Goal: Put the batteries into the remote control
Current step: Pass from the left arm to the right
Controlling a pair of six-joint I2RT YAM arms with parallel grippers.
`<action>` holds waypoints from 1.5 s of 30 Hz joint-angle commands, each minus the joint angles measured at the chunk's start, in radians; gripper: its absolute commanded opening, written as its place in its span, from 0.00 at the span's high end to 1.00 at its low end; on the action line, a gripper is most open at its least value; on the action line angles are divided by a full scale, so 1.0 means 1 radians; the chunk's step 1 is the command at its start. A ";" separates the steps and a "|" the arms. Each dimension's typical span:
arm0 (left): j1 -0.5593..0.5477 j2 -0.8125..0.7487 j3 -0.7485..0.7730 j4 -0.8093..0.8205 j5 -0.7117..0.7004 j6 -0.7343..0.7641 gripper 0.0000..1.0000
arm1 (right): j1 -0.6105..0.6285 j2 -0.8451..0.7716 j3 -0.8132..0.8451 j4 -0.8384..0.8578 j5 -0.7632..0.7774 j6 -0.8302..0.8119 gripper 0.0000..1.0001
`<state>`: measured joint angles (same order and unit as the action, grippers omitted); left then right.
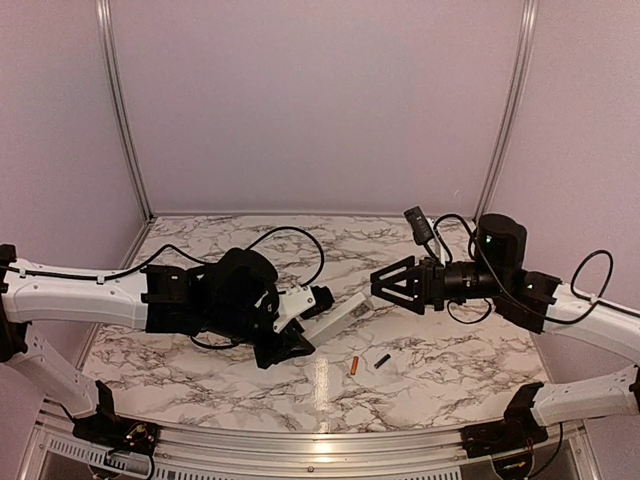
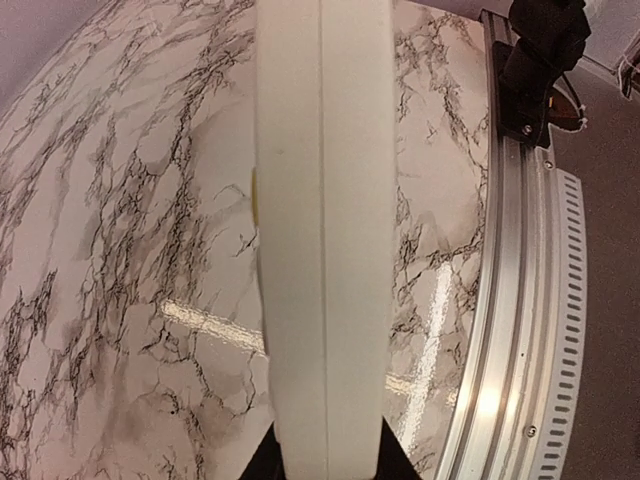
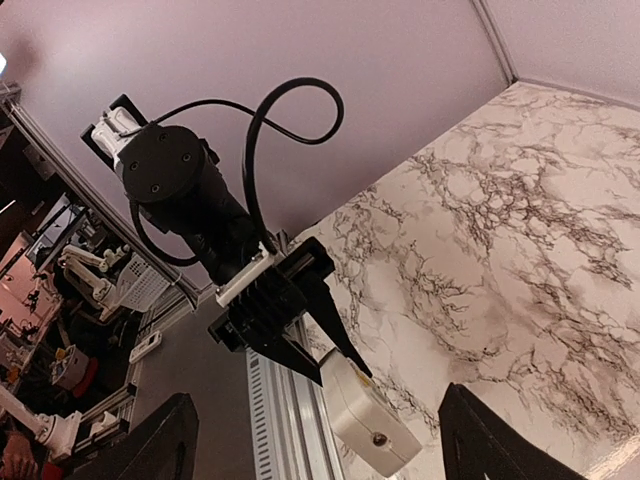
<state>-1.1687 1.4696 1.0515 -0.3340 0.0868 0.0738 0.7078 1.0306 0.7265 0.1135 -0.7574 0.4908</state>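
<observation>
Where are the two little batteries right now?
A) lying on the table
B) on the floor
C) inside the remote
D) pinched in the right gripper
A: the orange battery and the black battery both lie close together on the marble table, outside the remote control.

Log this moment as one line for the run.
left gripper: shut on remote control | right gripper: open | orange battery, black battery: loose on marble table | loading: not yet done
</observation>
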 commanded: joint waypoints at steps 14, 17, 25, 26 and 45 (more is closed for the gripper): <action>0.112 -0.098 -0.015 0.259 0.514 -0.161 0.97 | 0.058 0.062 -0.031 0.250 -0.121 -0.002 0.25; 0.112 -0.084 -0.009 0.267 0.543 -0.169 0.98 | 0.086 0.094 0.001 0.262 -0.133 -0.002 0.29; 0.112 -0.055 0.006 0.240 0.609 -0.162 0.99 | 0.104 0.124 0.064 0.230 -0.176 -0.029 0.35; 0.112 -0.053 0.005 0.238 0.608 -0.161 0.99 | 0.104 0.122 0.068 0.230 -0.180 -0.029 0.36; 0.125 -0.012 0.035 0.208 0.605 -0.152 1.00 | 0.105 0.154 0.109 0.165 -0.201 -0.043 0.79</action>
<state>-1.0554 1.4540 1.0622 -0.1349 0.6804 -0.0883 0.8051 1.1744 0.7910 0.3119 -0.9401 0.4538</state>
